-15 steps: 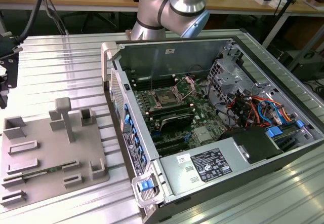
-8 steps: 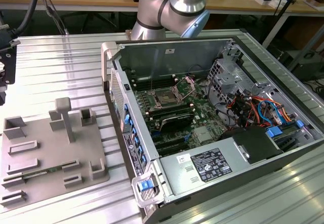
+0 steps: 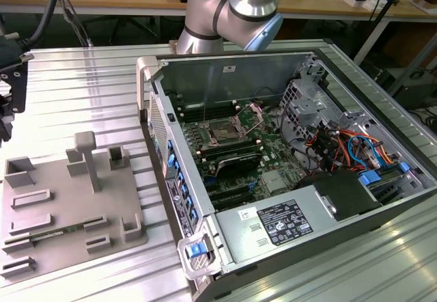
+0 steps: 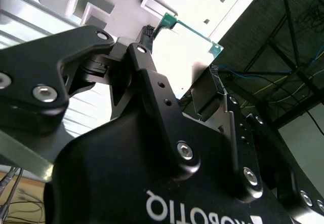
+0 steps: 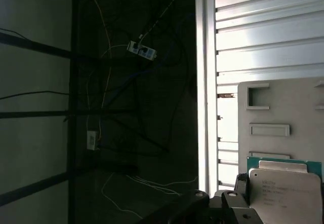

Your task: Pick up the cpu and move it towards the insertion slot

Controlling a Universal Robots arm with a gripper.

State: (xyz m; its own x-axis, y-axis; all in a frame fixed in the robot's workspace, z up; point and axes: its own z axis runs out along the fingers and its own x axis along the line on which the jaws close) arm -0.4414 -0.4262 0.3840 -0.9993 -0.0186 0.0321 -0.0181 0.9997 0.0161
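The cpu [image 4: 188, 45] is a flat square chip with a pale metal top and a thin green rim. My gripper [image 4: 181, 58] is shut on it, with a black finger [image 4: 148, 57] against one edge. In the first wrist view the cpu [image 5: 286, 190] hangs over the edge of the grey holder plate [image 5: 283, 107]. In the exterior view my gripper [image 3: 9, 87] is at the far left edge, above the ribbed metal table. The insertion slot [image 3: 224, 132], a square socket with a dark centre and an open metal frame, lies on the green motherboard inside the open computer case, far to the exterior view's right of the gripper.
The open computer case [image 3: 153, 76] has raised walls around the motherboard, with a power supply [image 3: 283, 221] and cable bundles [image 3: 341, 145] inside. A grey holder plate [image 3: 68, 199] with posts and pockets lies on the table [image 3: 82, 97]. The arm's silver elbow [image 3: 235, 5] rises behind the case.
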